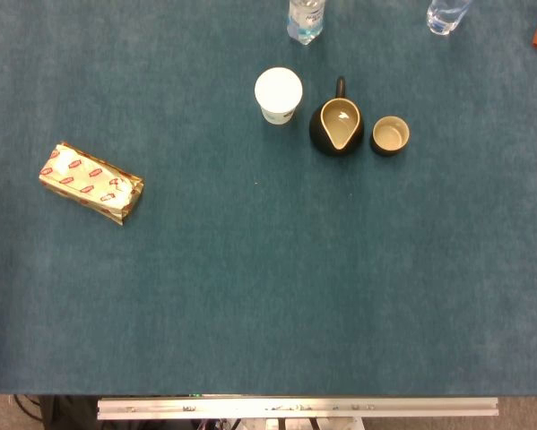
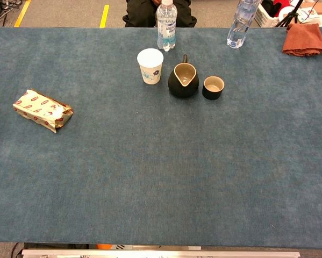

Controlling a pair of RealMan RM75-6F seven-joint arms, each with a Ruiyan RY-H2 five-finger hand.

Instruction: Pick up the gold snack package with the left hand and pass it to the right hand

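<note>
The gold snack package lies flat on the blue table at the left side, its long axis slanting down to the right, with red and white labels on top. The chest view shows the same package near the left edge. Neither of my hands nor any part of either arm appears in the head view or the chest view.
At the back middle stand a white paper cup, a black pitcher and a small black cup. Two water bottles stand at the far edge. An orange cloth lies at the back right corner.
</note>
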